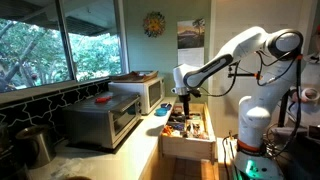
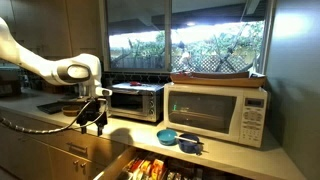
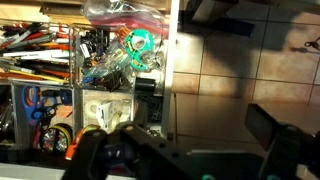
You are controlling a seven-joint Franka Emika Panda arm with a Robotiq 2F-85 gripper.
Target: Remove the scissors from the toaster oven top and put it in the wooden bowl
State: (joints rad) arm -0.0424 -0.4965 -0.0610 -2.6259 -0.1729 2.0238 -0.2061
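Fingers (image 3: 272,135) wide, empty over the drawer (image 1: 189,148); scissors (image 1: 103,98) a small red blur atop toaster oven (image 1: 100,123)

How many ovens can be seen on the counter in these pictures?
2. The silver-grey toaster oven and the larger white oven stand side by side on the counter, seen in both exterior views. No other oven shows, though one could be out of view.

Red scissors (image 1: 103,98), silver toaster oven (image 1: 97,122)
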